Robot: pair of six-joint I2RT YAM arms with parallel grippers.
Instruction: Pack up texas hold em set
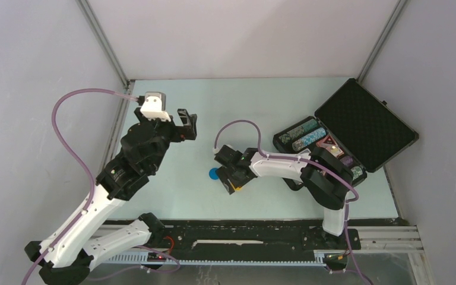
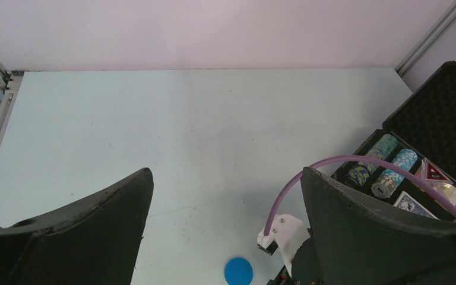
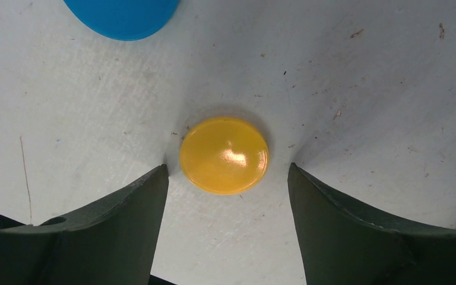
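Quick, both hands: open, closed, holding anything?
Left hand: open, empty.
Right hand: open, straddling the yellow disc, not gripping it.

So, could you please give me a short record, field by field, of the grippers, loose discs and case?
right gripper: down at the table, open, fingers either side of the yellow disc, not gripping it
yellow disc: flat on the table
blue disc: flat on the table beside it, apart, free
left gripper: raised, open, empty
case: open at table's right, chip rows inside
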